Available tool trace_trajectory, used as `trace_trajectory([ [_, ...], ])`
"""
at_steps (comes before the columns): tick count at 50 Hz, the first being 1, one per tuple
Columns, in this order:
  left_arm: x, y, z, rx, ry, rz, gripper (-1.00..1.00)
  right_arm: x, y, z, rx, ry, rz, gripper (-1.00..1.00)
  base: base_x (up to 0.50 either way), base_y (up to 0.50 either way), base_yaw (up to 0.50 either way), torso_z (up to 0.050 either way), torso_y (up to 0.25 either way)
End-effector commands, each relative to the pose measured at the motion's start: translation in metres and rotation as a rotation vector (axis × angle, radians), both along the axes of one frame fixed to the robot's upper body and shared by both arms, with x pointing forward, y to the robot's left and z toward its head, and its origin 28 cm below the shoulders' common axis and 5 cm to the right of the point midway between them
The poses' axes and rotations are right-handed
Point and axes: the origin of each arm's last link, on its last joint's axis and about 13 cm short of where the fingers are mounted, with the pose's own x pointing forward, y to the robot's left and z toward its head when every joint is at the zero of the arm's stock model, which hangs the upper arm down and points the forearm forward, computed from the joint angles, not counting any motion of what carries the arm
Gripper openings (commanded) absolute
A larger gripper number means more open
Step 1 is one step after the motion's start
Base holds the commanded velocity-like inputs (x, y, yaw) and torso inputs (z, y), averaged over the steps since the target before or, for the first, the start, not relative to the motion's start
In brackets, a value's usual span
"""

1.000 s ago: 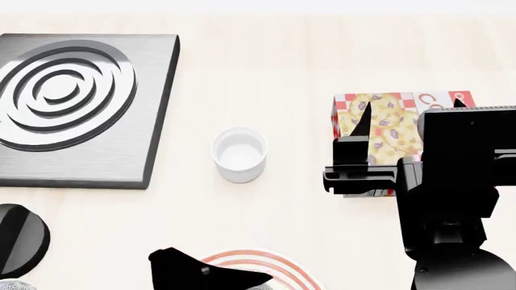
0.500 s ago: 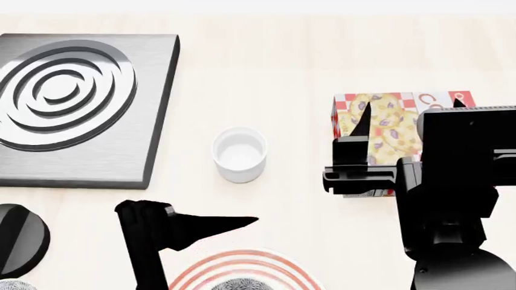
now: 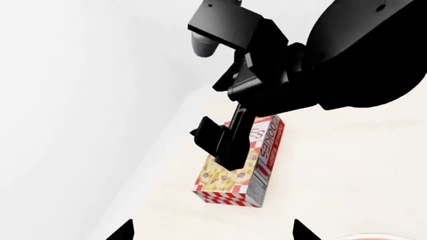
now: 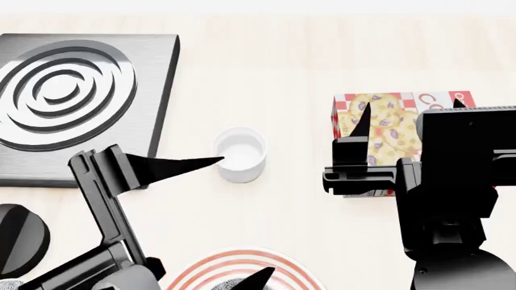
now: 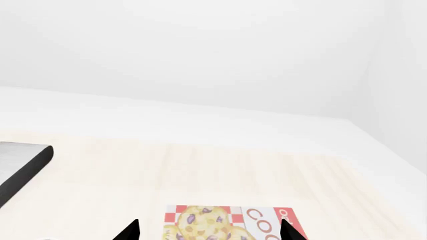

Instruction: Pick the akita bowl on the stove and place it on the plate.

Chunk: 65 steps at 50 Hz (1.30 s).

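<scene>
The left gripper has lifted away from the plate. Half a second ago its upper finger lay low, just above the red rings; that fingertip now sits beside the white cup. Its jaws are spread wide and grasp nothing, one finger pointing at the cup and the other down over the plate. The akita bowl rests on the plate, released, only a speckled grey sliver showing at the head view's bottom edge. The stove lies well off, its black knob nearer the robot. The right gripper has not moved: it hangs released above the cookie box, touching nothing.
</scene>
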Motion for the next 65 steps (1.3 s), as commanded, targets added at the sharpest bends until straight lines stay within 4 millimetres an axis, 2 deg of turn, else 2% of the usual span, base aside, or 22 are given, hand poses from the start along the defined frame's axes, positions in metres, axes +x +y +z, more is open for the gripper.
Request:
trace_trajectory([
  [1,0.007,0.003,0.011,-0.091,0.006,0.021,1.0,0.002,-0.001,0.001,0.02,-0.012,-0.004,1.0,0.0,0.0,0.0,0.0,0.0],
  [33,0.018,0.019,0.031,-0.331,0.043,0.109,1.0,0.003,-0.001,0.0,0.018,-0.012,-0.004,1.0,0.0,0.0,0.0,0.0,0.0],
  [65,0.026,0.035,0.041,-0.497,0.057,0.205,1.0,0.002,-0.001,0.0,0.017,-0.011,-0.004,1.0,0.0,0.0,0.0,0.0,0.0],
])
